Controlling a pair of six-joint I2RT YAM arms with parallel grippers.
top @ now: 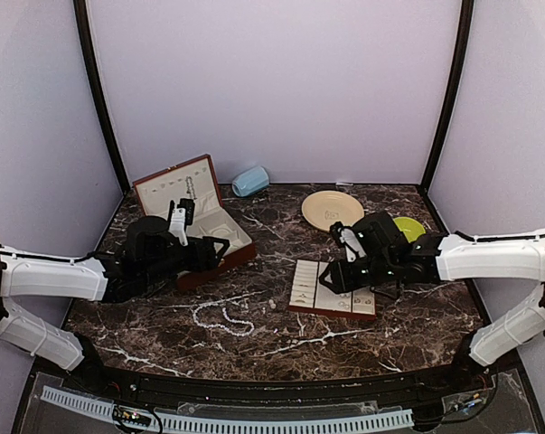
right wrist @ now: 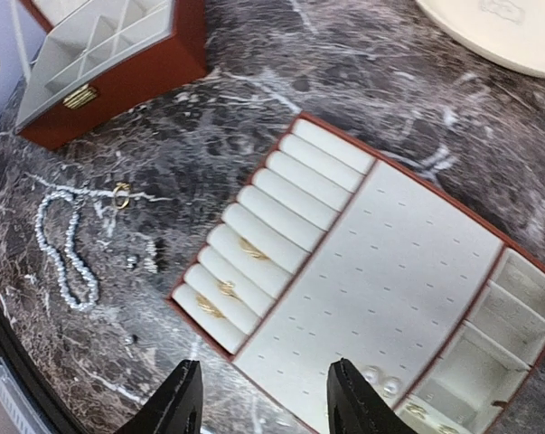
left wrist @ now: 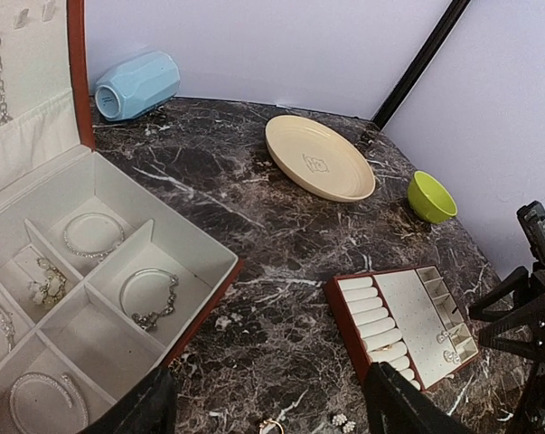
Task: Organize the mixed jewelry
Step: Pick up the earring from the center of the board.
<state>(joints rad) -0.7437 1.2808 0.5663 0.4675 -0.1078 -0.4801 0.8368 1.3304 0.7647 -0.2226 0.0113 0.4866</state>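
Right pincer [right wrist: 267,405] poised above the near edge of the slotted tray [right wrist: 408,262], its two fingers [right wrist: 177,407] set moderately apart with nothing between them. The left pincer [left wrist: 267,418] hangs over the front corner of the open box [left wrist: 118,190], which stands to the left of the tray; its jaws are spread wide and likewise empty. Several small gold rings [right wrist: 248,247] already sit in the tray's padded rolls, and a pair of pearl studs [right wrist: 378,380] on its flat panel. The loose jewelry lies on the marble table [top: 389,334] off the tray's left side: two tiny silvery pieces [right wrist: 142,262] closest to the tray, a gold ring [right wrist: 121,194] a little beyond, then the bead strand [right wrist: 66,255] farther left, between tray and box front and touching neither. The strand is folded into a narrow loop whose long axis, seen from the top camera, runs roughly across the table from left to right. By that view the small pieces appear nearer the right pincer and the strand nearer the left; the right pincer would need to travel leftward off the tray to reach either
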